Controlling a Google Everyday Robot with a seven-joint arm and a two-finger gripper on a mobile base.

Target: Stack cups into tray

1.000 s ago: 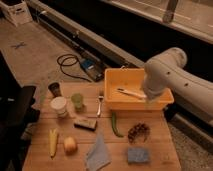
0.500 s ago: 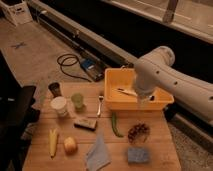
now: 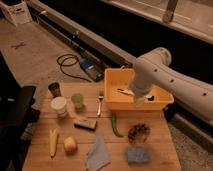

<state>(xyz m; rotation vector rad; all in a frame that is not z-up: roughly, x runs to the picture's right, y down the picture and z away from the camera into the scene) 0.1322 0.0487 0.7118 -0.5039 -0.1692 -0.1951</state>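
Gripper hangs over the yellow tray near its front wall, fingers spread wide, nothing seen between them. White cup, green cup and brown cup stand grouped on the wooden surface, left of the tray.

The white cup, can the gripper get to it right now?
Probably yes: the gripper hangs over the tray, and the white cup stands uncovered, though the green cup stands close beside it.
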